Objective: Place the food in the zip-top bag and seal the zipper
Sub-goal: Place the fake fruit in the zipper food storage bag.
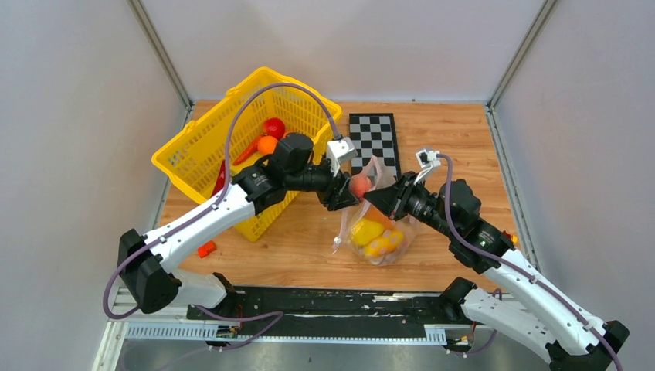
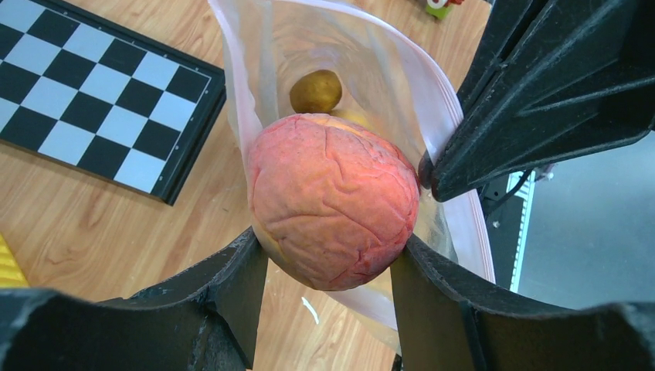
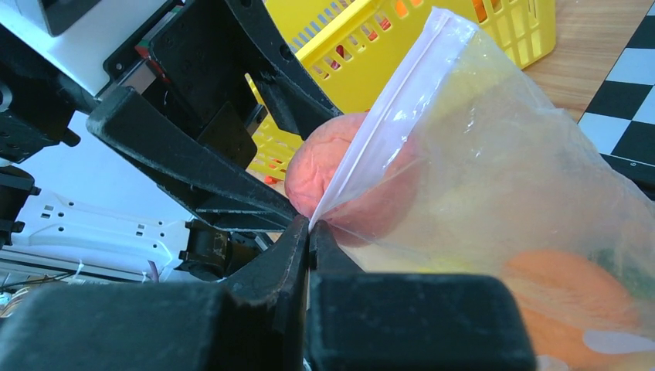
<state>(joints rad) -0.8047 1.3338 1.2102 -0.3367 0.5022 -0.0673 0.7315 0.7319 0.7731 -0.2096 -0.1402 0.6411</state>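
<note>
My left gripper (image 2: 330,259) is shut on a wrinkled pink-orange toy fruit (image 2: 332,199) and holds it in the open mouth of the zip-top bag (image 2: 386,77). The fruit also shows in the top view (image 1: 360,185) and in the right wrist view (image 3: 324,166). My right gripper (image 3: 310,229) is shut on the bag's mouth edge, pinching the pinkish zipper strip (image 3: 386,116) and holding the bag (image 1: 378,224) up. Yellow and orange food pieces (image 1: 376,238) lie in the bag's bottom. A small brownish piece (image 2: 315,90) shows deep inside the bag.
A yellow plastic basket (image 1: 193,154) stands at the back left with a red piece (image 1: 273,127) and an orange piece (image 1: 266,144) in it. A checkerboard (image 1: 375,139) lies behind the bag. A small orange-red item (image 1: 205,249) lies on the table by the left arm.
</note>
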